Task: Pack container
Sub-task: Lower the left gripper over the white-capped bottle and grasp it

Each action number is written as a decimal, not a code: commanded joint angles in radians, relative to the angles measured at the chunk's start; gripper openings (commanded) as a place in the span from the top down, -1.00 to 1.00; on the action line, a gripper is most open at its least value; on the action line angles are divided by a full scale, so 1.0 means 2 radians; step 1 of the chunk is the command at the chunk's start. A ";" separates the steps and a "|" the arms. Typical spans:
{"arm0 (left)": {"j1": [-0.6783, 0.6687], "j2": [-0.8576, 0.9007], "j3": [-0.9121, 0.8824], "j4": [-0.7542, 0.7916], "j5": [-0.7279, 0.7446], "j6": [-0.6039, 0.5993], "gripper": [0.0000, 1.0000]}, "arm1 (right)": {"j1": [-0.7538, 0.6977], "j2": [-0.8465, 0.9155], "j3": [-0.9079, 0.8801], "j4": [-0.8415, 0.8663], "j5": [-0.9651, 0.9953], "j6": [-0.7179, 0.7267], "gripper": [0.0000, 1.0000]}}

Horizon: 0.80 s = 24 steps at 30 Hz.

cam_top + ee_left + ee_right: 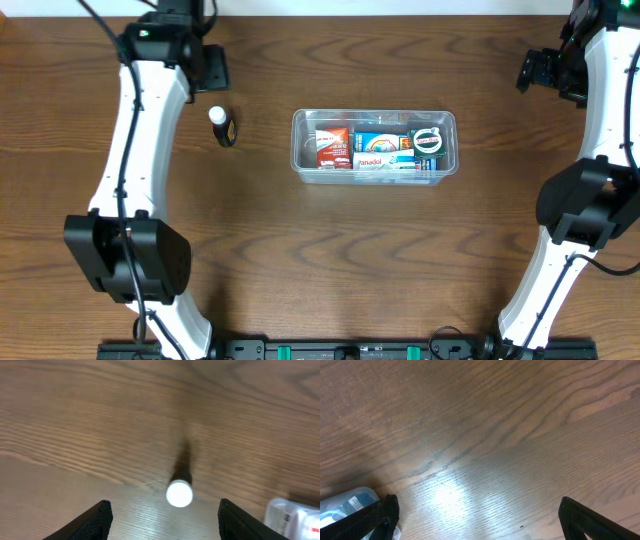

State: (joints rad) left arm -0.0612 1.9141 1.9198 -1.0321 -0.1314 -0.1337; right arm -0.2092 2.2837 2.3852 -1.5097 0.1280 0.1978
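So, left gripper point(163, 510) fingers spread wide, empty; white-capped bottle point(179, 493) on table point(300, 260) just beyond tips. Right gripper point(477, 502) splayed too, empty. Container point(304, 140) holds packets.

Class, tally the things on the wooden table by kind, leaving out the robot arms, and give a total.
Clear plastic rectangular tub: 1
Small dark bottle with white cap: 1
Printed packets in the tub, red, blue-white, dark green: 3
Total: 5
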 commanded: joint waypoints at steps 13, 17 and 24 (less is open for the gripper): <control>0.002 0.059 -0.032 -0.007 0.047 0.041 -0.40 | -0.003 -0.004 -0.002 0.000 0.003 0.002 -0.98; 0.002 0.078 -0.032 -0.009 0.047 0.040 -0.40 | -0.003 -0.004 -0.002 0.000 0.003 0.002 -0.98; 0.002 0.096 -0.032 -0.012 0.047 0.040 -0.40 | -0.003 -0.004 -0.002 0.000 0.003 0.002 -0.98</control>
State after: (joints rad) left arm -0.0589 2.0876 1.8595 -1.0496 -0.0471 -0.0696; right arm -0.2092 2.2837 2.3852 -1.5097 0.1276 0.1978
